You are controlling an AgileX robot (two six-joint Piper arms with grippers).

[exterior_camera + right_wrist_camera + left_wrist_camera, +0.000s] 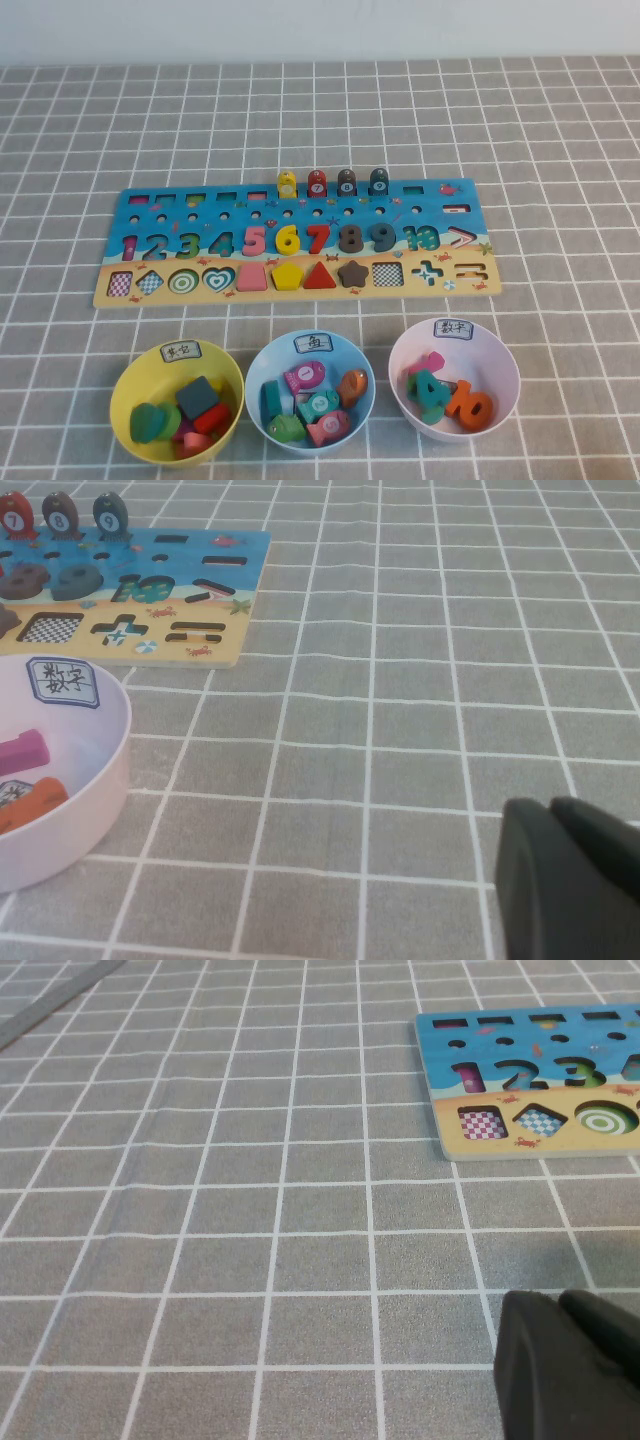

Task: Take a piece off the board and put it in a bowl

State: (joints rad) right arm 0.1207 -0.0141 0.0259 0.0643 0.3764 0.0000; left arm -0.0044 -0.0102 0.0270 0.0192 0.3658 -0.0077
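Below the board (300, 245), with one pink piece (251, 278), stand three bowls; left end effector (570, 1370) and right end effector (570, 880): state unclear.

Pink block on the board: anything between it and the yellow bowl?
Nothing visible. The small flat pink wooden block sits in the long wooden puzzle board's tan row; only bare checked cloth separates it from the yellow plastic bowl. Left gripper and right gripper hover over cloth, off to the sides.

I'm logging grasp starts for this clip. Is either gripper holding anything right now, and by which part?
Nothing is held. The left gripper and right gripper hover over bare table off the board's ends. The pink piece lies in its slot.
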